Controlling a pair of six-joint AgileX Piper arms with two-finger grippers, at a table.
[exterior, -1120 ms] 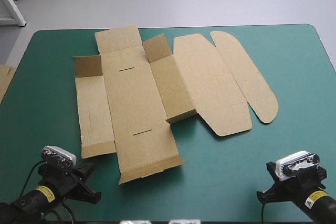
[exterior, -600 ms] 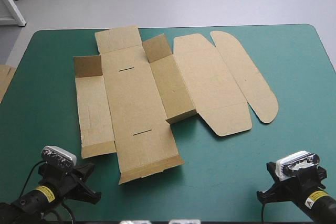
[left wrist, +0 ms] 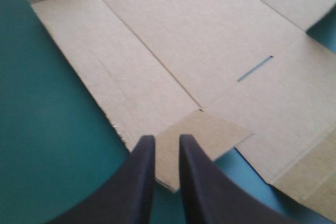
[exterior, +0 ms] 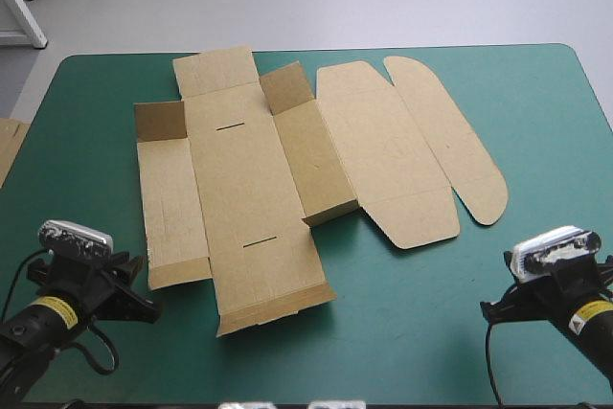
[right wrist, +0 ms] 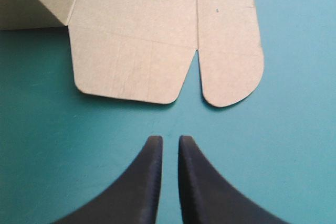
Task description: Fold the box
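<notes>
Box [exterior: 249, 179]: a cut sheet lying open, left of centre on the surface [exterior: 536, 102], running from the far edge toward the near one. Two corner tabs [exterior: 285, 88] toward the far edge look tilted up. The rest looks flat or nearly so. The lid [exterior: 383, 150] lies spread toward the right edge. I'd say the folding has barely begun.

Left jaws: slightly open on nothing, a slit between them, just beside the box's near-left flap [left wrist: 205, 132]. Right jaws: likewise slightly open and empty, over bare cover by the near-right corner, short of the lid's rounded end.

Risks for you:
- Slightly open jaws leave little room for an edge. Nudge the flap like this and the whole sheet probably slides.
- Lift one side alone and the sheet may pivot instead of creasing. The other arm is well apart, not pinning.
- A shove leftward sends it toward the spare board [exterior: 8, 146] at the left edge.
</notes>
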